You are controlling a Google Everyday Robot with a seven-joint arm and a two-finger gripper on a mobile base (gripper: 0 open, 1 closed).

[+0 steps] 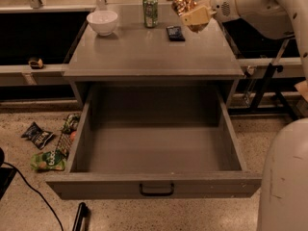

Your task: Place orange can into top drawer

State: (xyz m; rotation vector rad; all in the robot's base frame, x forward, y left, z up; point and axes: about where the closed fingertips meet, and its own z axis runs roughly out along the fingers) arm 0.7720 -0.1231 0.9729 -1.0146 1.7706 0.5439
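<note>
Hand (193,16) up high beyond the back of the top drawer (154,183), toward the drawer's right side, over the tabletop (144,52). It's clamped on the orange can (183,4), which hangs clear of the surface, not yet over the drawer at all. The drawer itself stands pulled right out, with nothing visible inside and its black handle (156,190) facing the camera.

Now the danger list. The can has to come forward and down into the drawer, and the tabletop's front edge sits right across that path. Drop too early and the can or the hand clips that edge. Drift too far right and it meets the drawer's right wall. A small dark object (175,32) lies beyond the drawer's back, just below the hand, and a green can (150,11) stands further left. A low sweep could knock either one. And the orange can looks tilted in the grip, so a slip seems possible.

As for looks, it's a shiny bronze-gold, glinting hard under the light, half hidden behind a pale finger.
</note>
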